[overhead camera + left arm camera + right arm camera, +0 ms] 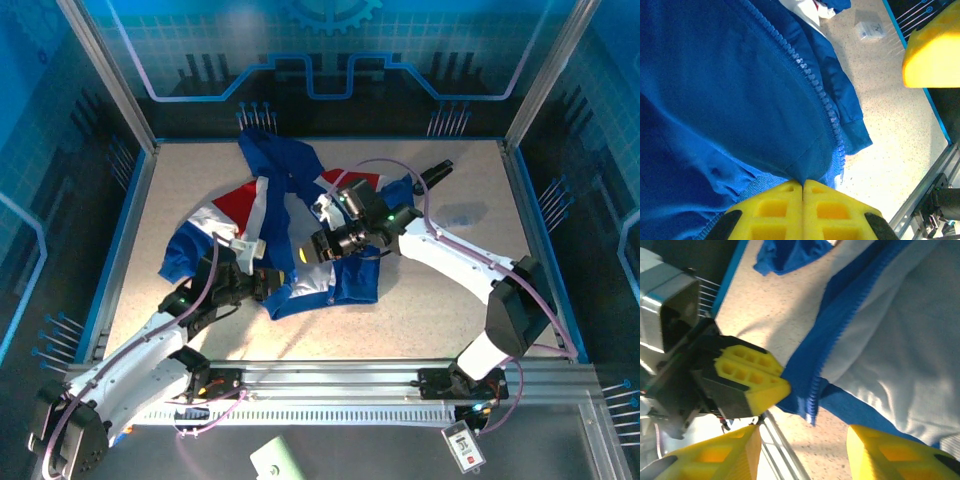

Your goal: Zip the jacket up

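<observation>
The royal-blue jacket (350, 285), with red and white panels, lies crumpled in the middle of the table. My left gripper (272, 283) is at its near hem and is shut on the blue fabric (805, 165), right beside the lower end of the zipper teeth (812, 80). My right gripper (305, 252) hovers just beyond it, open, above the same hem. In the right wrist view the open right gripper (802, 452) faces the toothed zipper edge (840, 330) and white lining (905, 340). The left gripper's fingers (752, 380) pinch the hem corner there. One right finger (932, 55) shows in the left wrist view.
Bare speckled tabletop (470, 200) lies to the right of the jacket. Blue walls ring the table, and a metal rail (330, 385) runs along the near edge. A small white label (870, 30) lies on the table past the jacket.
</observation>
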Robot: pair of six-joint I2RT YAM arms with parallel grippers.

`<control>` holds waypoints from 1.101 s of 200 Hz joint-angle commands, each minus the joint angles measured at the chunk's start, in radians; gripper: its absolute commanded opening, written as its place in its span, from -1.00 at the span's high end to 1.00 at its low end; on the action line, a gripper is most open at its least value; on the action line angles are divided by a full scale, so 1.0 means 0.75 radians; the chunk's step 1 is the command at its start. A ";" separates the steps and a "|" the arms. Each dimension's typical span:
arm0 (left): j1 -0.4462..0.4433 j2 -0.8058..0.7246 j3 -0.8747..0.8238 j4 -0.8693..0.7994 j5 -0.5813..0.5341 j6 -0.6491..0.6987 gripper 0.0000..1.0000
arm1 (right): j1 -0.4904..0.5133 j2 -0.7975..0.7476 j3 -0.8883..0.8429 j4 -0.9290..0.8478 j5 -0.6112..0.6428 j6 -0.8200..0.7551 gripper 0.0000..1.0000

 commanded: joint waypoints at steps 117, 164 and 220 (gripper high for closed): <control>0.014 -0.022 -0.027 0.100 0.102 0.091 1.00 | 0.086 0.209 0.078 0.073 -0.080 0.128 0.55; 0.020 -0.053 0.036 -0.098 0.002 0.090 0.20 | 0.090 0.129 -0.013 0.242 -0.039 0.224 1.00; 0.030 -0.187 0.189 -0.412 -0.158 -0.030 -0.34 | 0.089 0.093 -0.011 0.269 -0.048 0.286 1.00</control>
